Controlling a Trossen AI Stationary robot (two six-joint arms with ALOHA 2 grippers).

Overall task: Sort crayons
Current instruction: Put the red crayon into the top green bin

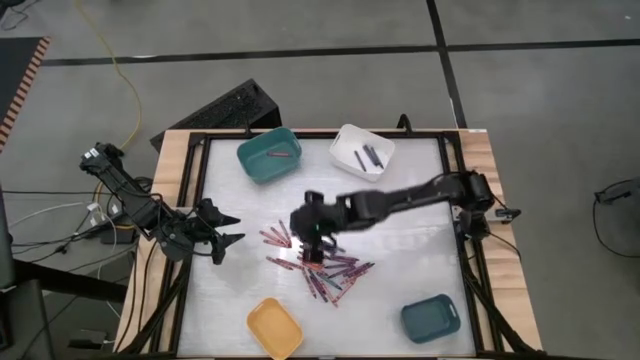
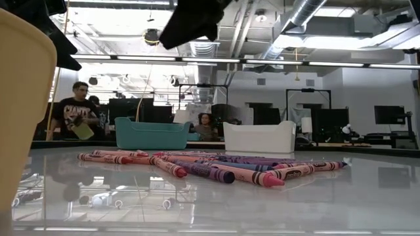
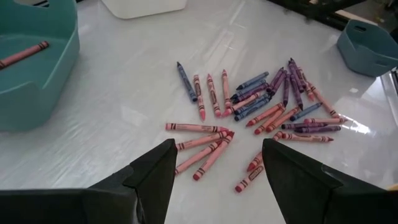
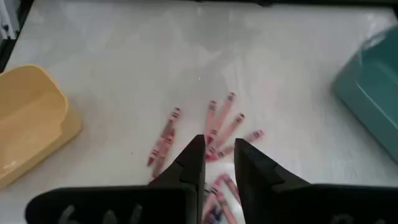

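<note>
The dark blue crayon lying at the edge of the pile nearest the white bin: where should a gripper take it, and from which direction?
Probably at mid-length, coming straight down. The dark blue crayon lies flat on the table, with bare surface on its outer side and a pink crayon close on the other; fingers should straddle its thin width. The left gripper, open, faces it.

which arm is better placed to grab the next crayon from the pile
The right arm, probably. Its gripper hangs directly over the crayon pile, fingers nearly closed, pointing down at the crayons. The left gripper waits open near the table's left edge, apart from the pile, so it would have to reach across first.
</note>
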